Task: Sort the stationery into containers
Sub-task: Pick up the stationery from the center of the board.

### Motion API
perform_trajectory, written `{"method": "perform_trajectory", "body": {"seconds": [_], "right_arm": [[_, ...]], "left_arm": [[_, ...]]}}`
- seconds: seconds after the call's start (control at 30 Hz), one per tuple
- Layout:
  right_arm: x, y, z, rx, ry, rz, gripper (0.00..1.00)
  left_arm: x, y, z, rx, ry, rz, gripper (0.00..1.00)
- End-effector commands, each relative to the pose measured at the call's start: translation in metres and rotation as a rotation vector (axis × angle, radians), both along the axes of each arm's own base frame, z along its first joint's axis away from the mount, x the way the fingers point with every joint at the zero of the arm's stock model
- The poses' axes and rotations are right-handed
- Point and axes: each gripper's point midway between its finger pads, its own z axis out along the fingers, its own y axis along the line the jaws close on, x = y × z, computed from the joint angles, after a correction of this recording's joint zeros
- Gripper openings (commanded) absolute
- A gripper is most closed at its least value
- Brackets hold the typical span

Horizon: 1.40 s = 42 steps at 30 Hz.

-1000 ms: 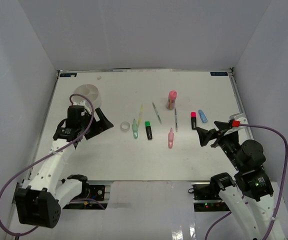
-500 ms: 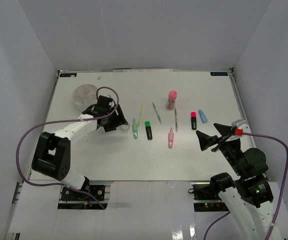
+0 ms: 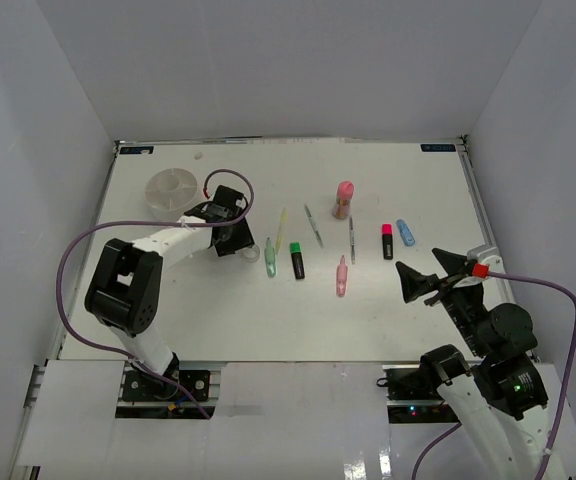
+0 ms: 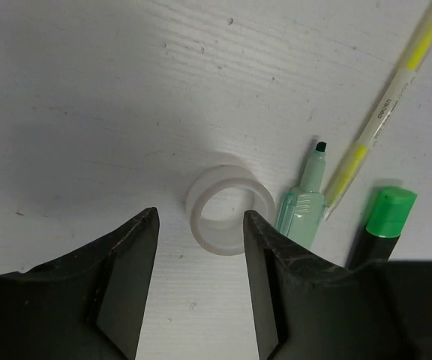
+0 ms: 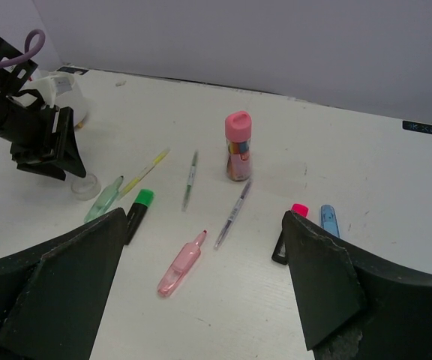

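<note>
Plainly, the left gripper hangs low over the table, jaws parted and gripping nothing. The clear tape roll lies flat just past its tips. Crowding the roll's right side are a pale green marker, a yellow pen and a green-capped marker. The white organiser cup sits at upper left in the top view, dividers showing. All ten items lie on the table: one roll, three thin pens, two pale markers, three capped markers and one upright pink tube. The right gripper hovers at lower right, wide open and holding nothing.
</note>
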Motion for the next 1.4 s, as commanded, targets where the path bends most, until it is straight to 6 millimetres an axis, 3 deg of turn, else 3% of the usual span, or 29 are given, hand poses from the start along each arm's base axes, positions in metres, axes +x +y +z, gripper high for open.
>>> {"method": "perform_trajectory", "body": {"seconds": [0.0,0.43,0.77,0.93,1.13,1.37], "right_arm": [[0.001,-0.005,0.011,0.015,-0.052,-0.027,0.9],[0.001,-0.011,0.011,0.022,-0.062,-0.059,0.9],[0.0,-0.014,0.011,0.029,-0.067,-0.074,0.9],[0.0,-0.017,0.01,0.036,-0.07,-0.086,0.9],[-0.001,-0.017,0.01,0.035,-0.067,-0.086,0.9],[-0.002,-0.017,0.012,0.039,-0.072,-0.086,0.9]], "left_arm": [[0.013,0.004,0.013,0.038,-0.047,0.018,0.59],[0.006,-0.005,-0.004,0.048,0.002,-0.017,0.52],[0.006,-0.001,-0.006,0.078,-0.001,-0.007,0.34],[0.007,-0.002,-0.004,0.077,-0.005,-0.015,0.17],[0.01,0.009,0.022,0.133,-0.042,-0.018,0.08],[0.009,0.076,0.086,0.465,-0.083,0.095,0.07]]}}
